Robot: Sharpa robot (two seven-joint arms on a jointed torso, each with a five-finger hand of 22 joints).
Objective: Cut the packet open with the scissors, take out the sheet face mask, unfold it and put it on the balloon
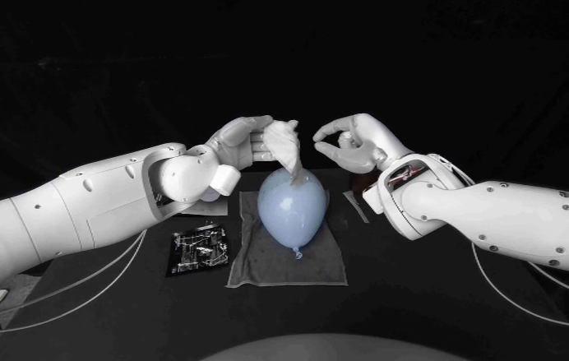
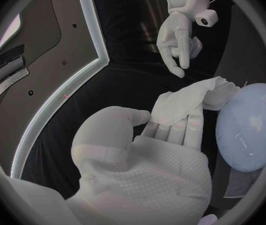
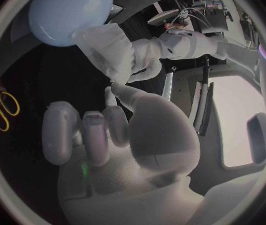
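A pale blue balloon (image 1: pixel 293 205) (image 2: pixel 248 130) (image 3: pixel 67 10) lies on a grey cloth (image 1: pixel 259 264) at the table's middle. Above its far end my left hand (image 1: pixel 243 141) (image 2: pixel 152 155) (image 3: pixel 152 52) holds the white sheet mask (image 1: pixel 282 143) (image 2: pixel 189 101) (image 3: pixel 107 50), still bunched, draped over its open fingers; its lower end hangs down to the balloon. My right hand (image 1: pixel 350 143) (image 2: pixel 177 42) (image 3: pixel 107 135) hovers just right of the mask, fingers loosely bent and holding nothing. A fingertip is close to the mask's edge, and I cannot tell if it touches. The black packet (image 1: pixel 198 248) lies left of the cloth.
Yellow-handled scissors (image 3: pixel 1 110) lie on the table by the balloon, on my right arm's side. A pale strip (image 1: pixel 354 206) lies right of the cloth, partly under my right arm.
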